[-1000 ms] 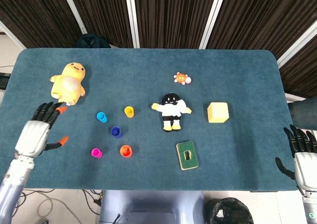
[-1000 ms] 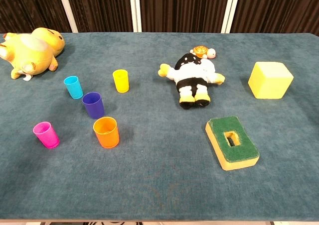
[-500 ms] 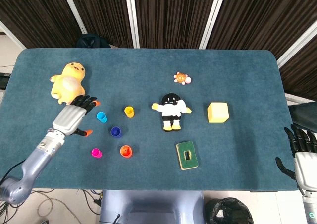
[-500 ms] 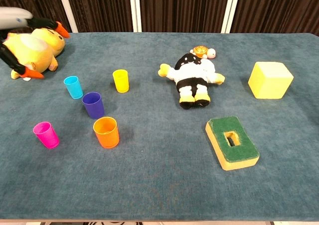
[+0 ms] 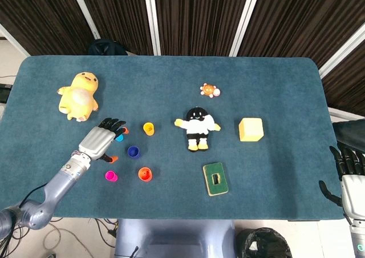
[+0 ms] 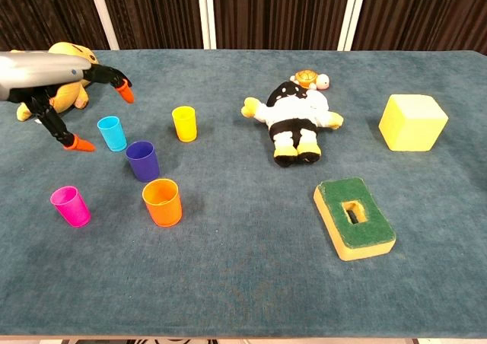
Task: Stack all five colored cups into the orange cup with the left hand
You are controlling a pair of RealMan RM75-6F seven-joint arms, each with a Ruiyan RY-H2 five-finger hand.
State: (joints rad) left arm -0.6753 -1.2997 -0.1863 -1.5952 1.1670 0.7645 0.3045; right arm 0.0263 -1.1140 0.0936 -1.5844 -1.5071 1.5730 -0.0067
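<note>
Hovering left hand (image 5: 101,139) over blue cup (image 6: 112,133), fingers spread wide, holding nothing, probably lining up a grasp. Orange cup (image 6: 162,202) standing upright near desk (image 6: 251,283) front, awaiting stacking. Right hand (image 5: 349,175) idling open off-edge.

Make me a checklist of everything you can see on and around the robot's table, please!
Surface: blue table, nothing spilled.
Job's things: orange cup, pink cup, purple cup, blue cup, yellow cup, all upright, apart, none stacked.
Clutter: yellow duck plush, black-and-white doll, small turtle toy, yellow block, green sponge.
Robot hands: left robot hand open above the blue cup; right robot hand open, off the table's edge.
Cables: some on the floor.
Surroundings: dark slatted wall.
</note>
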